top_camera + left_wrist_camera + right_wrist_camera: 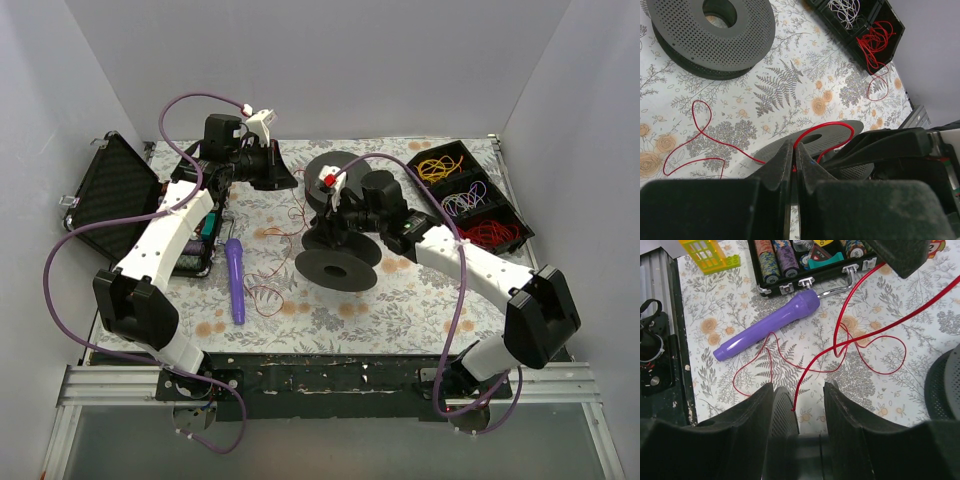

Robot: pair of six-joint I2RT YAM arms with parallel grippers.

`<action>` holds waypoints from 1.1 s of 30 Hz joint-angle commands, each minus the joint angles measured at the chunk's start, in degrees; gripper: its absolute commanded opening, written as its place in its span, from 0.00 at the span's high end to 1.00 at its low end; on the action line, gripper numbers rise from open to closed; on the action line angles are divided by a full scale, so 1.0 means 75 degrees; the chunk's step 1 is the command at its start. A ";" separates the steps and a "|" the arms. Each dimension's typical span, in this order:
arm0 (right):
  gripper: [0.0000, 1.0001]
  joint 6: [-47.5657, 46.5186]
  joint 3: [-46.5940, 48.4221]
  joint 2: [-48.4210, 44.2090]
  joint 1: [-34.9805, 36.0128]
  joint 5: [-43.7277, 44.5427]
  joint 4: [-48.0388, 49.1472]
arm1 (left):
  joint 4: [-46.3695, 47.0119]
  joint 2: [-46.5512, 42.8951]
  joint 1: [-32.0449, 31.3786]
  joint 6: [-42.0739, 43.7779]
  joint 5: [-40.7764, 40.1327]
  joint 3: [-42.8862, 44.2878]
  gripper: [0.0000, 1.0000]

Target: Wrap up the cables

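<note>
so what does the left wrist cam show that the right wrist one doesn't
Only the left wrist view shows a black bin holding red coils. Only the right wrist view shows a purple tube, a case of poker chips and a yellow block. Both show the loose red wire looping over the floral cloth.

Your floral table (420,300) carries an open black case (120,200) at its left edge, a purple cylinder (235,280) beside it, looping red wire (268,290) and dark grey spools (335,268) centrally, and black bins (470,195) in the far right corner.
</note>
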 commanded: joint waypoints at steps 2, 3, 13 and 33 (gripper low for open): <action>0.64 0.0574 0.0463 0.0192 0.0049 -0.0221 0.0514 | 0.0145 -0.0365 0.0006 -0.0024 0.0071 -0.0089 1.00; 0.77 0.0588 0.0521 0.0204 0.0049 -0.0162 0.0432 | 0.0134 -0.0365 0.0006 -0.0024 0.0071 -0.0078 1.00; 0.99 -0.0383 0.1574 -0.0194 0.0026 0.0881 -0.2353 | -0.0463 -0.0400 0.0053 0.0924 -0.0994 -0.0113 0.53; 0.99 -0.1627 0.4353 -0.0042 -0.0231 0.1046 -0.5569 | -0.1097 -0.0951 0.0428 0.3643 -0.0034 0.0157 0.27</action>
